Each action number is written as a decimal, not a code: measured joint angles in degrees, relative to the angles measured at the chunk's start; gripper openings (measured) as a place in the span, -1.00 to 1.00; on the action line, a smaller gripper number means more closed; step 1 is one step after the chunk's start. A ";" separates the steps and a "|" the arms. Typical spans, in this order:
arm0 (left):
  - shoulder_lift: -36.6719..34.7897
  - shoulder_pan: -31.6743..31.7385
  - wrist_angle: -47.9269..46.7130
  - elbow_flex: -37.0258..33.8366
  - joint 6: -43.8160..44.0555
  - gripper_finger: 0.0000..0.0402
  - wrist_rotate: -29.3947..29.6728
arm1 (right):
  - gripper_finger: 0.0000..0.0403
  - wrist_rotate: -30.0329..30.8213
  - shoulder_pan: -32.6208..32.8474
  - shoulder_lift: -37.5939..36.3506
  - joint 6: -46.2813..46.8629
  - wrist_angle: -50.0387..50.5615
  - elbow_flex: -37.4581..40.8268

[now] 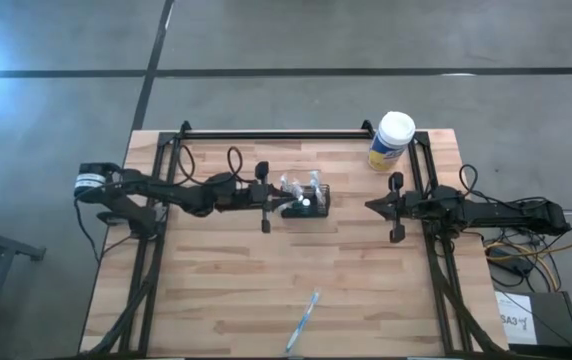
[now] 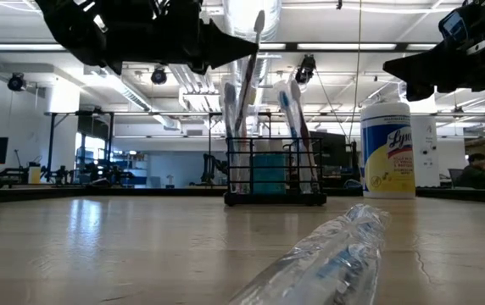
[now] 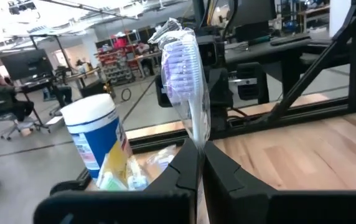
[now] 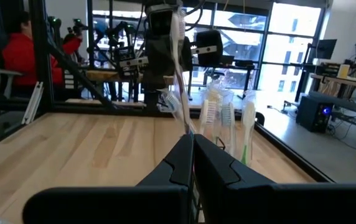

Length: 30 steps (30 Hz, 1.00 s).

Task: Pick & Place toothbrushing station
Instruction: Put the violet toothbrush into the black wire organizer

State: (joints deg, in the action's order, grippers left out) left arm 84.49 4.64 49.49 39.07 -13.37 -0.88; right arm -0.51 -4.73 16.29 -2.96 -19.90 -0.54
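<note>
Two claws over the wooden counter [image 1: 226,290], both with fingers together. Left claw [image 1: 282,204] at mid-counter, just beside the toothbrushing station [image 1: 308,203], clamped on a plastic-wrapped toothbrush [image 3: 186,74] just below its bristle head, head pointing up. Seen from the low view as a tall, slightly tilted brush [image 2: 253,59] pinched high up, its handle running down among the others in the black mesh caddy; cannot tell whether its lower end rests on the bottom. Toothbrushing station standing upright and flat on the counter, near the middle, with several wrapped brushes [image 2: 292,119] upright inside. Right claw [image 1: 370,207] closed on nothing, raised off the counter, near the station's other side but apart from it, pointing at it. White-lidded yellow-and-blue canister [image 1: 391,140] upright at the far edge, behind the right claw. One more wrapped toothbrush [image 1: 303,322] lying flat near the front edge, well apart from the station.
</note>
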 joint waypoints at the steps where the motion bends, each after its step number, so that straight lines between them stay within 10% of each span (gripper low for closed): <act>1: 0.04 0.00 -0.39 0.00 -0.02 -0.97 0.25 | -0.96 0.00 0.00 0.00 0.00 -0.02 0.00; 30: 11.57 1.36 7.42 -1.11 5.30 -0.90 4.53 | -0.96 0.00 0.00 0.00 0.02 0.26 0.00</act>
State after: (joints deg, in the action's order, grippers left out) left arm 96.06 6.00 56.91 37.95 -8.07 3.65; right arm -0.51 -4.73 16.29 -2.94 -19.64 -0.54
